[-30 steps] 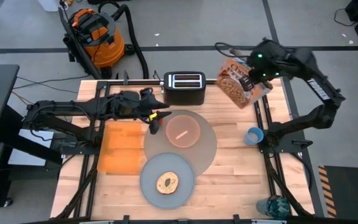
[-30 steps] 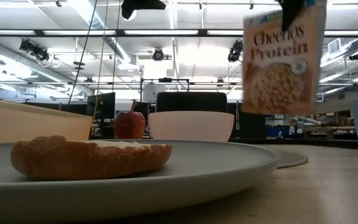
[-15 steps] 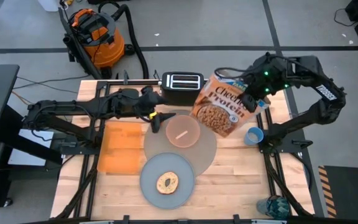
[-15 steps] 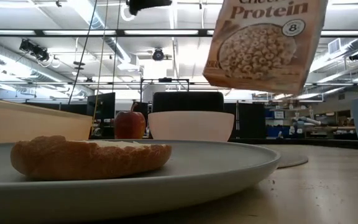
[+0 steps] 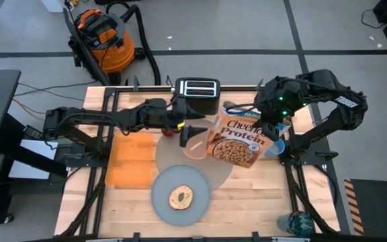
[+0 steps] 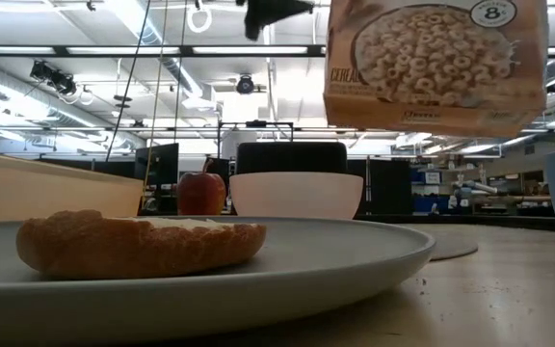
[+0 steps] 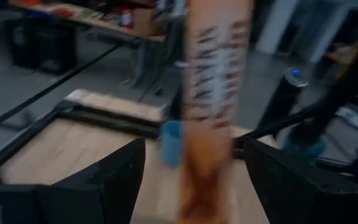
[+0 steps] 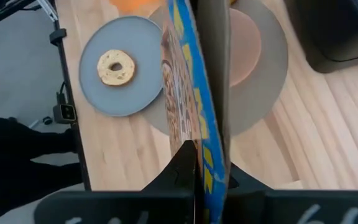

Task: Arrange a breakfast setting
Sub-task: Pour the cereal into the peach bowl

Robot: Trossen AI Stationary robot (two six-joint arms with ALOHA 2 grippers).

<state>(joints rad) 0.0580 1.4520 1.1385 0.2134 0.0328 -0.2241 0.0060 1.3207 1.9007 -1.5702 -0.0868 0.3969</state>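
My right gripper (image 5: 271,124) is shut on the cereal box (image 5: 237,139), which hangs above the grey placemat (image 5: 217,168) just right of the pink bowl (image 5: 195,144). My left gripper (image 5: 197,132) is open above the bowl, next to the box's left edge; I cannot tell whether it touches the box. The red apple (image 6: 201,193) stands on the table left of the bowl. The bread (image 5: 181,197) lies on the grey-blue plate (image 5: 163,191). The blue cup (image 5: 279,144) peeks out beside the box. The orange tray (image 5: 130,158) lies at the left. The spoon does not show. My right gripper pinches the box's upper end (image 5: 266,129) between its two fingers, which lie on the two broad faces (image 8: 199,146). The fingers come from the table's far right, slanting down. The box is lifted clear and tilted, its lower end (image 6: 432,111) hanging above the placemat.
The black toaster (image 5: 197,94) stands at the far edge behind the bowl. The two arms are close together over the table's middle. Bare wood shows at the near right (image 5: 261,195).
My right gripper has carried the cereal box from the table's far right corner toward the left and near edge, to above the placemat beside the bowl; the box has tipped more face-up. My left gripper has gone toward the right, from beside the apple to over the bowl.
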